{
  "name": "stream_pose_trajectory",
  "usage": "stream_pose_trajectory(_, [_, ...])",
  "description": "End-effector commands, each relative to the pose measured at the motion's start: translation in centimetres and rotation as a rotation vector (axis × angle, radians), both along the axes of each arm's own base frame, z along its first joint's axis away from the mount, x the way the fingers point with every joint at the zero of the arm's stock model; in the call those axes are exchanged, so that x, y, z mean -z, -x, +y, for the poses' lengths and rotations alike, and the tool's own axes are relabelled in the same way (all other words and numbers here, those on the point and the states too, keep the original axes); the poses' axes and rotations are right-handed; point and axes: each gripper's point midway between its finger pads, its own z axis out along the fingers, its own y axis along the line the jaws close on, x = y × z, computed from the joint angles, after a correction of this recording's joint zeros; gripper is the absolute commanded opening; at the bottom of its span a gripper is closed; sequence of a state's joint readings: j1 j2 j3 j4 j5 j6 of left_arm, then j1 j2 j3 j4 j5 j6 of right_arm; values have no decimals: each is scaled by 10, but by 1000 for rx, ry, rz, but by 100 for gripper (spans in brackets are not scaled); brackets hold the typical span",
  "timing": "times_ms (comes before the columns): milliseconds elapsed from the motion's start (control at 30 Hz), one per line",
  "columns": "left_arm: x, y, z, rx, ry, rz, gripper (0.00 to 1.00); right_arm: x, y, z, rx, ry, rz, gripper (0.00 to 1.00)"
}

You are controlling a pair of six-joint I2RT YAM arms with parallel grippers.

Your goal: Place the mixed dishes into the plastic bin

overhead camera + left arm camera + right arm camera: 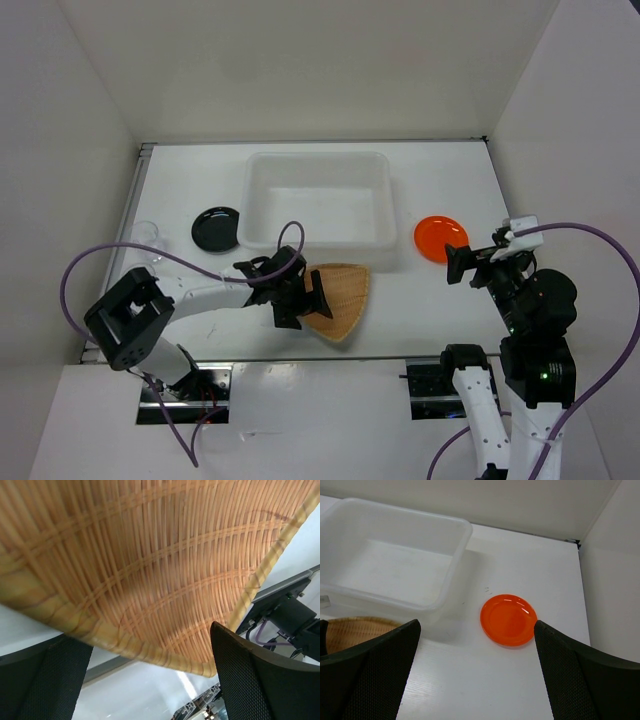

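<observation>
Nearest the arm bases, the left pincer (297, 293) (147, 645) stood fully spread at the left edge of the basket tray (340, 296) (150, 555). It gripped nothing. In the left wrist view the tray's woven surface filled the upper frame. Its pale rim ran across the gap between the two black fingers (260, 680). Whether either finger touched the rim could not be told. The tray lay on the white counter (440, 320) just in front of the plastic bin's near wall, with its broad side toward the bin.

On the right side, the right pincer (462, 263) (476, 630) hung above the counter, jaws also wide apart and empty. The orange plate (440, 238) (508, 619) lay flat just beyond it. In the right wrist view the plate sat between the two fingers and nearer the right one. It was apart from both and apart from the bin's right wall.

Farther left, the black plate (216, 229) lay flat near the bin's left wall, its right edge up against it. A clear cup (147, 234) stood at the counter's left edge, faint and hard to make out.

Farthest back, the plastic bin (318, 157) (395, 565) sat at mid-counter. No dish was inside.
</observation>
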State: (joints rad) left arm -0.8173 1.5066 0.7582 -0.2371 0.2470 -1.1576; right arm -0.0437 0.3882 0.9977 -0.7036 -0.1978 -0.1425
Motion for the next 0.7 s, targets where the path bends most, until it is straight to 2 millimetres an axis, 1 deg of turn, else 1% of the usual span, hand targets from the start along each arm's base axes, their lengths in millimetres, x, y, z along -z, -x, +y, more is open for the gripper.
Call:
stream_pose_trajectory(0, [10, 1, -6, 5, 27, 1, 100, -8, -1, -1, 9, -2, -33, 98])
stream_pose_trajectory(33, [18, 4, -5, 3, 19, 27, 100, -8, -1, -1, 9, -2, -33, 98])
stream_pose_trajectory(67, [17, 3, -9, 11, 40, 26, 100, -9, 2, -1, 9, -2, -43, 98])
stream_pose_trajectory(133, [23, 5, -10, 16, 41, 36, 100, -9, 2, -1, 9, -2, -43, 98])
stream_pose_trajectory(200, [21, 3, -12, 16, 51, 26, 100, -9, 2, -1, 9, -2, -43, 98])
stream_pose_trajectory(267, [23, 3, -12, 16, 57, 21, 91, -9, 2, -1, 9, -11, -41, 98])
stream_pose_trajectory(333, [24, 4, -13, 22, 62, 29, 79, -9, 1, -2, 18, -10, -41, 98])
stream_pose_trajectory(367, [28, 5, -12, 21, 53, 37, 65, -9, 1, -2, 19, -10, -41, 98])
stream_pose_trajectory(400, [33, 9, -10, 27, 47, 57, 56, -9, 1, -2, 19, -10, -41, 98])
stream_pose_trajectory(467, [32, 8, -11, 27, 53, 51, 40, -11, 4, -2, 18, -10, -50, 98])
stream_pose_trajectory(500, [35, 12, -10, 32, 46, 71, 21, -11, 4, -2, 18, -10, -51, 98])
stream_pose_trajectory(567, [34, 13, -9, 31, 35, 81, 3, -11, 4, -2, 18, -10, -51, 98])
stream_pose_trajectory(600, [36, 16, -6, 30, 21, 95, 0, -11, 4, -2, 18, -10, -51, 98])
stream_pose_trajectory(633, [34, 13, -8, 40, 27, 83, 0, -11, 4, -2, 18, -10, -51, 98])
stream_pose_trajectory(667, [34, 18, -6, 53, 23, 97, 0, -12, 6, -2, 18, -10, -60, 98])
